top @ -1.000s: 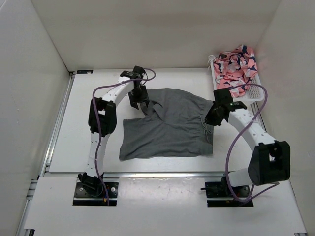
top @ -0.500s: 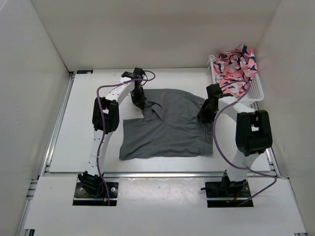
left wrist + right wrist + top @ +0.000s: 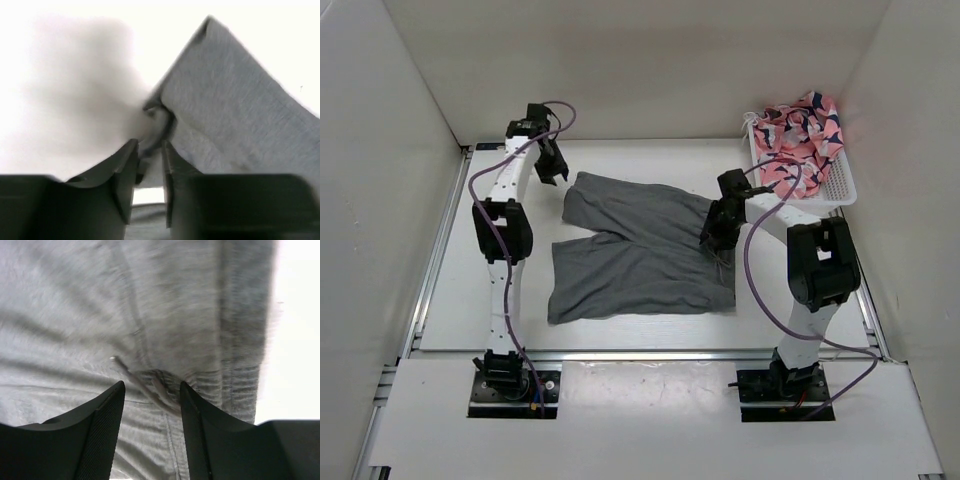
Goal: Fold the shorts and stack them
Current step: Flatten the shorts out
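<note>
- Moved since a second ago: left end effector (image 3: 552, 168) has swung away from the basket (image 3: 841, 190) towards the table's far corner on the opposite side. The far leg of the shorts (image 3: 640, 248), earlier turned in over the middle, has gone with it and now lies spread out.
- Moved likewise: the whole garment sits slightly farther from the basket than before. The right end effector (image 3: 714, 236) has come in over the cloth edge that faces the basket.
- Shorts: grey knit, lying flat on the white table (image 3: 470, 290), well apart from the basket and nearer the arm bases than it. The waistband (image 3: 240, 340) is the side turned towards the basket, and both legs point away from it.
- Left end effector, wrist view (image 3: 149, 149): fingers stand a narrow gap apart, with the curled hem corner of the far leg right at the tips. Whether any cloth is pinched cannot be told.
- Right end effector, wrist view (image 3: 151, 387): fingers well parted and gripping nothing. It is poised over the gathered waistband, with the drawstring (image 3: 145, 385) lying between the two tips.
- Basket: white and perforated, at the table's far right corner.
- Basket contents: a pink patterned garment (image 3: 802, 135), heaped above the rim.
</note>
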You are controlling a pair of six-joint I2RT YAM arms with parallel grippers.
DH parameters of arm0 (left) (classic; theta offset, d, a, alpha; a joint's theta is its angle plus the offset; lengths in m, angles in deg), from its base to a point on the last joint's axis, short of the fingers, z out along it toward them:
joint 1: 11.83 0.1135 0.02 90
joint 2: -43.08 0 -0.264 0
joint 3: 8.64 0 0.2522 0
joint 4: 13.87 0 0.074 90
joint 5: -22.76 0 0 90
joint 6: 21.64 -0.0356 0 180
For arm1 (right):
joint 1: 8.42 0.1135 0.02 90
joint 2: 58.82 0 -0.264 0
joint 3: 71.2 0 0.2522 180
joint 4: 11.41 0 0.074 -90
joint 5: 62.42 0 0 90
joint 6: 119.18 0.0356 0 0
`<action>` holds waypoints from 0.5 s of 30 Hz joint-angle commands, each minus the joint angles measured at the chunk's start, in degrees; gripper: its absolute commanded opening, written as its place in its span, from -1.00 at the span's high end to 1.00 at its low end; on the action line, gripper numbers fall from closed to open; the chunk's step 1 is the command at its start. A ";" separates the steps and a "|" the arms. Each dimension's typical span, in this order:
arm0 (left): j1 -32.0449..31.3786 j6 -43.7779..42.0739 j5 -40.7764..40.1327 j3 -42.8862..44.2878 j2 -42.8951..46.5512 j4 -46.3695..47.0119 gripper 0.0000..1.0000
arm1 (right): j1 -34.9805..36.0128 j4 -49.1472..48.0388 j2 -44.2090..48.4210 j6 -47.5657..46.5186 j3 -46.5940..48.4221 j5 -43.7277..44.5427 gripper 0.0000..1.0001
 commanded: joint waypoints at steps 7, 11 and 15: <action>1.14 -1.60 -7.31 -11.89 13.69 1.91 -0.66 | 2.25 5.01 -0.67 -3.80 5.26 4.26 -0.17; 1.14 -0.02 -6.02 -28.48 21.37 4.72 -0.30 | 2.25 5.01 2.67 -3.80 4.74 6.89 -0.17; 1.14 0.51 0.40 -35.73 22.79 9.82 -0.54 | 2.25 5.01 4.52 -3.80 4.21 8.30 -0.19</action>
